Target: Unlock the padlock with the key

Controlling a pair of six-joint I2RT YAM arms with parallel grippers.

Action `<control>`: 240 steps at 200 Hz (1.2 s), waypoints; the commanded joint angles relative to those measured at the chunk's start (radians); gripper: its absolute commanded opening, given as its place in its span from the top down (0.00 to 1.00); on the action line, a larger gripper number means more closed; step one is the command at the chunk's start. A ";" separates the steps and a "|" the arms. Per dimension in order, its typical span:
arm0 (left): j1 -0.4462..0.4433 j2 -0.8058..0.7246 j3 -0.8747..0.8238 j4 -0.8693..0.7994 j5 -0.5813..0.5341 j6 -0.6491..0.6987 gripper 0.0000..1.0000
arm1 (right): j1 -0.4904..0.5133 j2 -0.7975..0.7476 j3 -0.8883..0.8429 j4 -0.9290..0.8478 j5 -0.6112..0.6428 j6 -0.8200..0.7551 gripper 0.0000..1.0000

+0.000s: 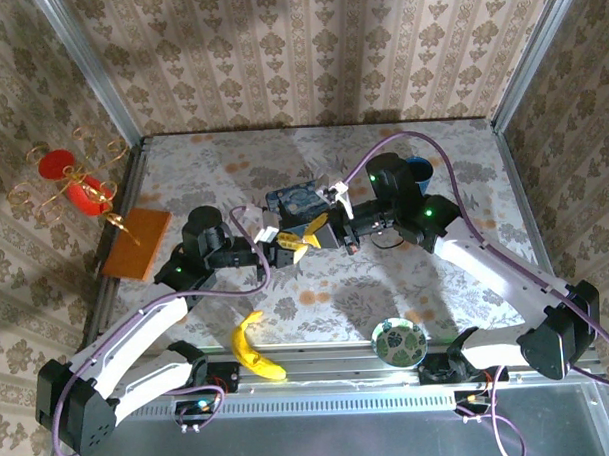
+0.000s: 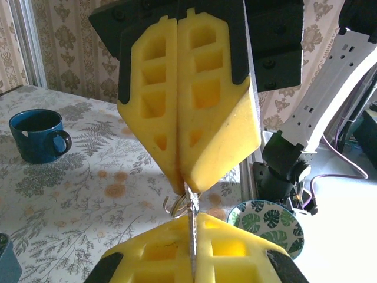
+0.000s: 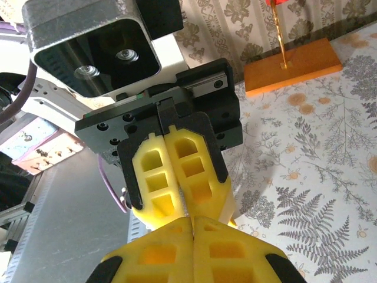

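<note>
Far left, red ornament stand (image 1: 68, 184): gold wire arms with red pieces, rising from an orange wooden base (image 1: 137, 244) at the table's left edge.
Left gripper (image 2: 194, 221): reaching in over the middle of the table (image 1: 232, 170), tip to tip with the other gripper. Its yellow pads are pressed together on a thin toothed metal strip, the key (image 2: 191, 227) by the look of it, which stands upright out of the seam between them.
Banana (image 1: 257, 352): lying on the near edge of the table, in front of the left arm and well apart from the grippers.
Blue tin (image 1: 296, 200): just behind the spot where the two grippers meet.
Padlock (image 2: 174, 204): all I can make out is a small silvery loop, seemingly its shackle, hooking out just left of the key in the narrow gap between the two sets of fingertips, held up off the table. Its dark body I cannot pick out.
Right gripper (image 2: 187, 181): coming from the right and pointing into the left one. Its pads are closed flat against each other with no gap. The top of the key meets their tips, but I cannot tell whether they pinch it.
Leaf-patterned plate (image 1: 399, 342): near edge, right of the banana.
Blue mug (image 1: 418, 168): far right, behind the right arm.
</note>
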 commanded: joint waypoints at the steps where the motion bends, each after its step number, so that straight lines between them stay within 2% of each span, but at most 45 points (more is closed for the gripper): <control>1: 0.019 -0.031 -0.006 0.075 -0.037 -0.056 0.76 | 0.003 -0.032 -0.039 0.024 0.024 0.044 1.00; 11: 0.028 -0.042 -0.013 0.078 -0.046 -0.075 0.56 | -0.004 -0.042 -0.059 0.061 0.064 0.082 1.00; 25: 0.036 -0.062 -0.022 0.085 -0.067 -0.115 0.45 | -0.015 -0.053 -0.092 0.131 0.106 0.153 1.00; 47: 0.040 -0.099 -0.040 0.103 -0.156 -0.196 0.19 | -0.022 -0.058 -0.155 0.261 0.166 0.293 1.00; 59: 0.041 -0.121 -0.045 0.094 -0.249 -0.245 0.10 | -0.022 -0.058 -0.193 0.337 0.193 0.367 1.00; 75: 0.043 -0.145 -0.044 0.052 -0.421 -0.332 0.06 | -0.024 -0.065 -0.251 0.457 0.225 0.456 1.00; 90: 0.043 -0.160 -0.052 0.033 -0.555 -0.420 0.06 | -0.022 -0.073 -0.295 0.548 0.257 0.510 1.00; 103: 0.044 -0.162 -0.048 0.017 -0.596 -0.479 0.07 | -0.022 -0.083 -0.327 0.607 0.284 0.542 1.00; 125: 0.040 -0.157 -0.058 0.078 -0.588 -0.555 0.07 | -0.024 -0.101 -0.371 0.688 0.324 0.592 1.00; 179: 0.015 -0.058 -0.077 0.295 -0.500 -0.705 0.23 | -0.022 -0.120 -0.425 0.818 0.351 0.705 1.00; 203: -0.029 0.012 -0.070 0.394 -0.480 -0.719 0.29 | -0.022 -0.108 -0.436 0.889 0.348 0.763 1.00; 240: -0.073 0.088 -0.045 0.459 -0.448 -0.713 0.34 | -0.022 -0.082 -0.440 0.962 0.339 0.819 1.00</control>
